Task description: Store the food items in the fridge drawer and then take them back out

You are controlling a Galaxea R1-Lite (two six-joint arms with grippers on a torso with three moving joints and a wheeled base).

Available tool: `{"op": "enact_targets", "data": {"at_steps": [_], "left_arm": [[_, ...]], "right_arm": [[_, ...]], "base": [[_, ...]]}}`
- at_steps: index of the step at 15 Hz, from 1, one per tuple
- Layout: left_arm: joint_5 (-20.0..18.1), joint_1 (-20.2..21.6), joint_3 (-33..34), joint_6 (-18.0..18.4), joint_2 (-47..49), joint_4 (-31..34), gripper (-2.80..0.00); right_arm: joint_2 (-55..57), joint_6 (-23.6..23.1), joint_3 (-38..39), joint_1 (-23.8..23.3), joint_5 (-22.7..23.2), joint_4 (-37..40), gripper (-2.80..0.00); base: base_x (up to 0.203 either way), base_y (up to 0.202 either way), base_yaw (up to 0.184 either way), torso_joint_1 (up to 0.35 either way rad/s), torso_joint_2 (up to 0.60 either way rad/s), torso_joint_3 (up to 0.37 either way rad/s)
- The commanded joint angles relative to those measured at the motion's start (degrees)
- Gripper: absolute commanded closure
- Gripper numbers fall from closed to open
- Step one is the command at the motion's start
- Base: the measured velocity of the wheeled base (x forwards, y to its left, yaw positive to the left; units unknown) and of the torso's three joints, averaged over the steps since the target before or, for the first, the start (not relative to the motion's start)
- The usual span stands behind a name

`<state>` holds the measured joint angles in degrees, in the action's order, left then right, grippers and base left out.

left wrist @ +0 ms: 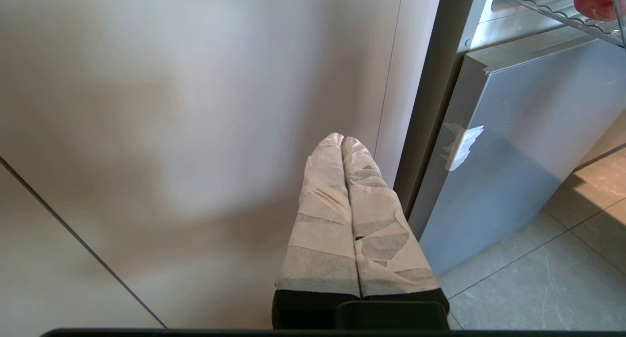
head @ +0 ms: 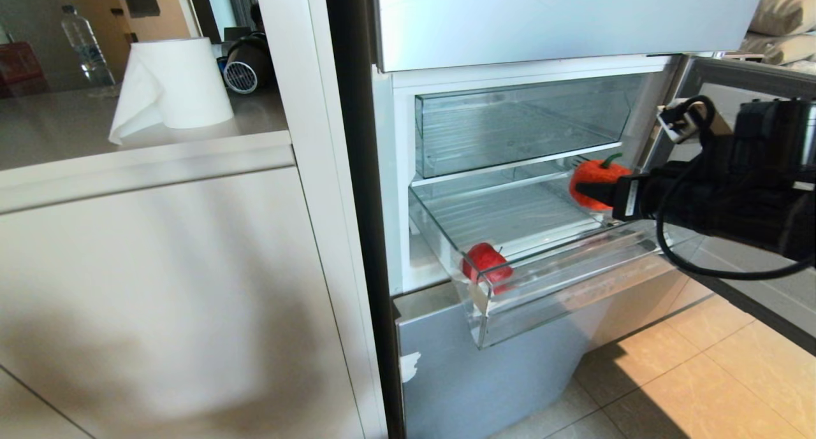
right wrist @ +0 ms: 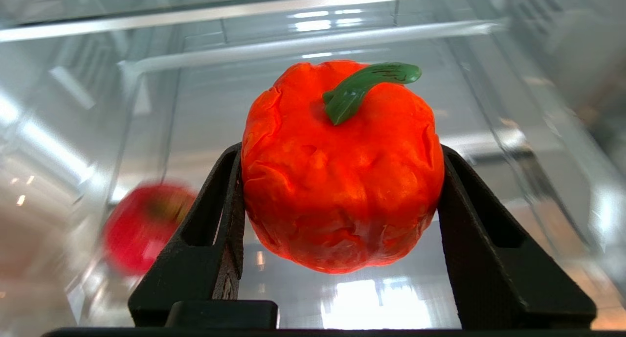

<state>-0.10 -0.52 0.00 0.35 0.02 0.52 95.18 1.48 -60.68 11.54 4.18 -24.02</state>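
The right gripper [head: 599, 194] holds a pepper [head: 591, 181] above the drawer [head: 561, 280]; released there, it could bounce out.

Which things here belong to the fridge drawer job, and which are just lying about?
Part of the job:
- orange food item, held in the right gripper
- red food item in the drawer's front corner
- fridge drawer, pulled out

Just lying about:
- upper bin
- paper towel roll
- water bottle
- left gripper, parked, shut
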Motion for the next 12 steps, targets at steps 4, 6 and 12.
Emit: {"op": "enact_targets", "data": {"at_steps": [4,6,12], "left_arm": [[0.01,0.00,0.00,0.00,0.02,0.05,0.00],[0.01,0.00,0.00,0.00,-0.02,0.00,0.00],[0.01,0.00,0.00,0.00,-0.02,0.00,0.00]], "right_arm": [[11.56,-0.07,-6.96,0.85,0.04,-0.77,0.00],[12.88,-0.30,-8.16,1.06,0.04,-0.77,-2.80],[12.54,-0.12,-9.50,1.38,0.04,-0.77,-2.80]], "base": [[0.000,0.000,0.000,0.000,0.00,0.000],[0.000,0.000,0.000,0.000,0.00,0.000],[0.000,0.000,0.000,0.000,0.00,0.000]]}}
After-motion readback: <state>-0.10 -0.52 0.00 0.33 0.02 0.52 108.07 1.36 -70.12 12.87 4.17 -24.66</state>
